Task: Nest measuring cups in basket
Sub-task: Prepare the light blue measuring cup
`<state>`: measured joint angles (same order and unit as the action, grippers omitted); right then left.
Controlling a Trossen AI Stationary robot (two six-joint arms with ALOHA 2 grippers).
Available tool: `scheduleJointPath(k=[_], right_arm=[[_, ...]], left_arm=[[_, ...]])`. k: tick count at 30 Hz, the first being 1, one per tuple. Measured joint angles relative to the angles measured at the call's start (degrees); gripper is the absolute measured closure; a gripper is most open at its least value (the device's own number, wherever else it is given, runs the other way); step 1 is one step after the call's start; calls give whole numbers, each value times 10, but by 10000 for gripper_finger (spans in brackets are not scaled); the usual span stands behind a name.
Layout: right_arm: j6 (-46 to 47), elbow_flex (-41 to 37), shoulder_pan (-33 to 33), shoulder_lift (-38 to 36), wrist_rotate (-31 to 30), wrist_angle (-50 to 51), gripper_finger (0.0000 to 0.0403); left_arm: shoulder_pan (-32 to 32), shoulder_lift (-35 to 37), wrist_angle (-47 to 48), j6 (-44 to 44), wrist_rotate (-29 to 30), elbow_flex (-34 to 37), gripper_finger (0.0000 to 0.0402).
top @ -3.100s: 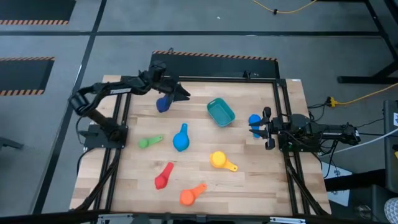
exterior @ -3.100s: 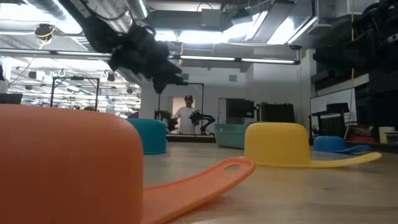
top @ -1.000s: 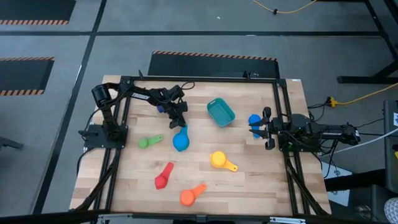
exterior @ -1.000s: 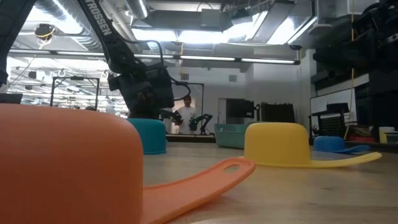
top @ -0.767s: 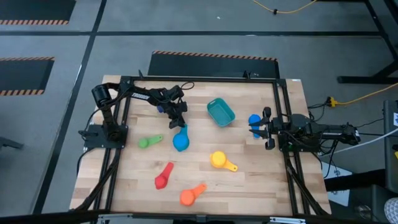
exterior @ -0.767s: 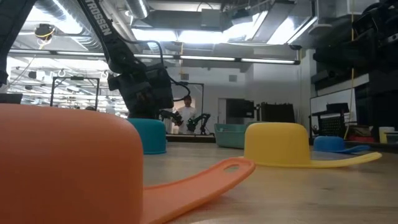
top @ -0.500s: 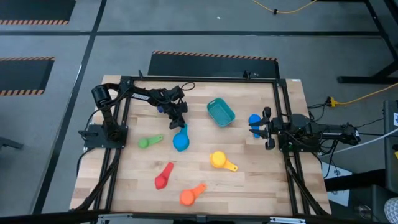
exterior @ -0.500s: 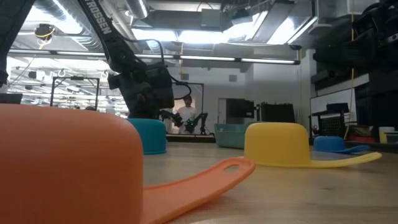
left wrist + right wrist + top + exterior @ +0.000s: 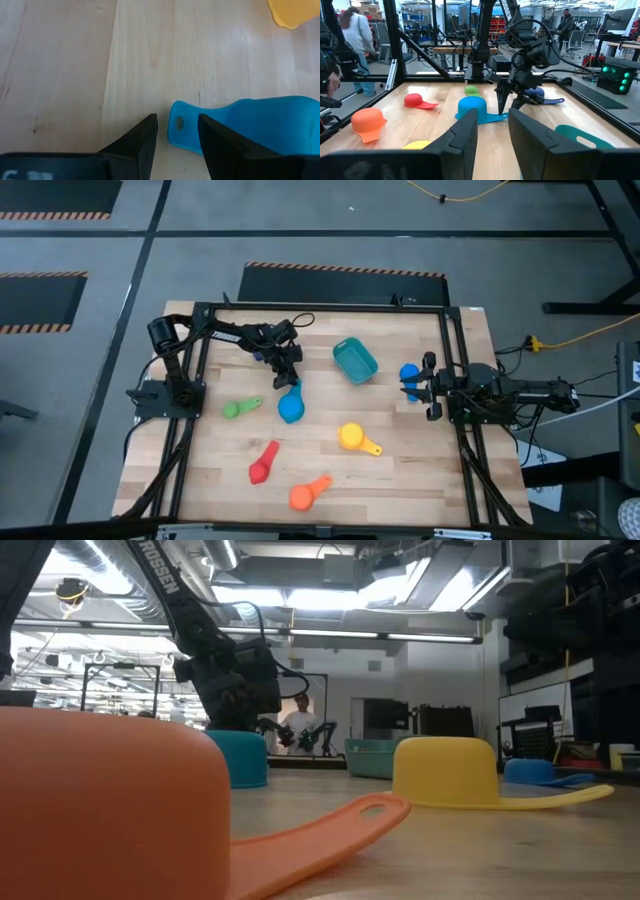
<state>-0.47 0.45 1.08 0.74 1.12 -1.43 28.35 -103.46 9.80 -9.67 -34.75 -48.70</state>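
Observation:
My left gripper (image 9: 290,376) (image 9: 177,119) is open and low over the table. Its fingers stand on either side of the handle's free end (image 9: 177,125) of the light-blue cup (image 9: 290,408) (image 9: 238,758). I cannot tell whether they touch it. That cup rests mouth down on the wood. The dark blue cup (image 9: 258,356) (image 9: 547,100) lies just behind the left arm. The teal basket (image 9: 354,359) stands to the right of it. My right gripper (image 9: 428,387) (image 9: 492,117) waits open at the right edge, above a blue cup (image 9: 409,372).
The green cup (image 9: 237,408), red cup (image 9: 262,463), orange cup (image 9: 307,494) and yellow cup (image 9: 352,438) lie scattered over the table's near half. Black frame rails (image 9: 450,360) run along the sides. Bare wood lies between the basket and the yellow cup. People stand in the room beyond.
In the last second the left gripper has stayed at the light-blue cup's handle, nearly still. About three seconds ago it was by the dark blue cup near the far edge. It has since moved toward the near edge and down.

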Motion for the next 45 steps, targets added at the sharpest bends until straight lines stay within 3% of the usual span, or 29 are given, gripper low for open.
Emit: scheduleJointPath(k=[12,30,45], right_arm=[[0,0,0,0,0,0,288],[0,0,0,0,0,0,288],[0,0,0,0,0,0,288]], left_arm=[[-1,-2,1,0,-23,1,281],[-1,-2,4,3,-39,1,392],[0,-1,-5,5,-57,0,399]])
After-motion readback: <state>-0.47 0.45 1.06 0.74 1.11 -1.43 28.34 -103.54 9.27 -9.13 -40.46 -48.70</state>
